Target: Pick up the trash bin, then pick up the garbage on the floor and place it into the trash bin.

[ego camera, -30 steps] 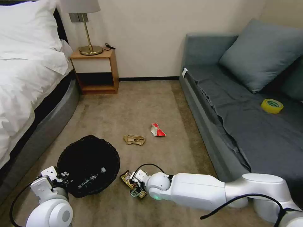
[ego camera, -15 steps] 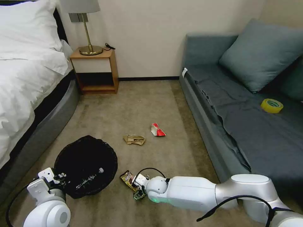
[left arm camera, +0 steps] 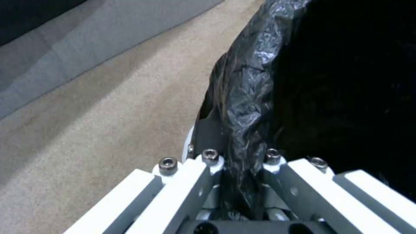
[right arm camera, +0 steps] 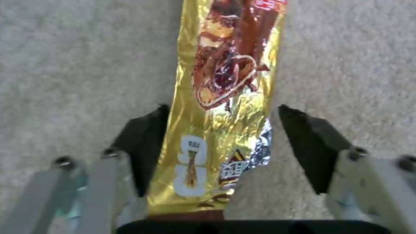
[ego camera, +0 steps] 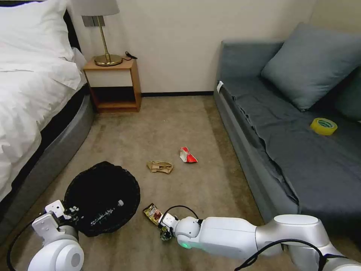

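Right gripper (right arm camera: 216, 143) jaws spread wide astride the snack wrapper (right arm camera: 225, 97); unclamped.

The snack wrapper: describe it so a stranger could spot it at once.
On the carpet between bed and sofa, look just right of the trash bin. The snack wrapper lies flat between the right gripper's open fingers: shiny gold and brown, unlike the dull tan paper.

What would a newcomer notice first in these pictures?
The right gripper sits low on the carpet, jaws open around a gold wrapper. Beside it, the left gripper is clamped on the black-lined bin, with a bottle inside.
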{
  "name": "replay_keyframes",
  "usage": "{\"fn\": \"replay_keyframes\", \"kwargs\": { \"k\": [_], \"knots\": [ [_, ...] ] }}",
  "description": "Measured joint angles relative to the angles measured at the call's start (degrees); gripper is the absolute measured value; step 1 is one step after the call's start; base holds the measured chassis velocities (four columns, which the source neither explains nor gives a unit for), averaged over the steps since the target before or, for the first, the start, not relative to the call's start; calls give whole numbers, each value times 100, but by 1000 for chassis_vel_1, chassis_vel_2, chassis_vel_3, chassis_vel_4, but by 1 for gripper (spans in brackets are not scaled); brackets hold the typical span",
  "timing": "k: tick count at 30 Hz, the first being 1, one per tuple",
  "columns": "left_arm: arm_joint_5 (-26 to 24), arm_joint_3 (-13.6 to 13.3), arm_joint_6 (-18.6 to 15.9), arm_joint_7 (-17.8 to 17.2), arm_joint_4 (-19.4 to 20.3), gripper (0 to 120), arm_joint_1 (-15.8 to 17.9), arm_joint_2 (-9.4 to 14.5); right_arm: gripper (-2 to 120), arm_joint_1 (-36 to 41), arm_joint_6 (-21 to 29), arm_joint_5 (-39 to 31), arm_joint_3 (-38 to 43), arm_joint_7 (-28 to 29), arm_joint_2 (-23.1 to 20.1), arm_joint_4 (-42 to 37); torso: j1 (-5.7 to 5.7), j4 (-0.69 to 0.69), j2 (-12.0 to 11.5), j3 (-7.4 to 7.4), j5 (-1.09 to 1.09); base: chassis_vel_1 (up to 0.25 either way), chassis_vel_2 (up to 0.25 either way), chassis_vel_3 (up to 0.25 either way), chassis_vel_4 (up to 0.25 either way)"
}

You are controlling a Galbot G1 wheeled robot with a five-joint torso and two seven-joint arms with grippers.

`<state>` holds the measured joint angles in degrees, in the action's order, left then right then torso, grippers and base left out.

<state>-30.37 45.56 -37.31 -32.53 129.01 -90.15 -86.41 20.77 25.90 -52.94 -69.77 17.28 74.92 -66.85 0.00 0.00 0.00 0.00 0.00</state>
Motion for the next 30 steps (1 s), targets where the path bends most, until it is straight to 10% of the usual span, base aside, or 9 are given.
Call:
{"fn": "replay_keyframes", "kwargs": {
  "k": [18,30],
  "knots": [
    [33,-49,8,12,-80,3,61,6,0,-26,-203,103,30,-57,-123,-39,0,0,1,0,0,0,0,0,0],
    [21,-36,8,16,-91,3,93,31,0,-204,-309,45,356,36,-583,-598,0,2,0,0,2,0,0,0,0]
  ]
}}
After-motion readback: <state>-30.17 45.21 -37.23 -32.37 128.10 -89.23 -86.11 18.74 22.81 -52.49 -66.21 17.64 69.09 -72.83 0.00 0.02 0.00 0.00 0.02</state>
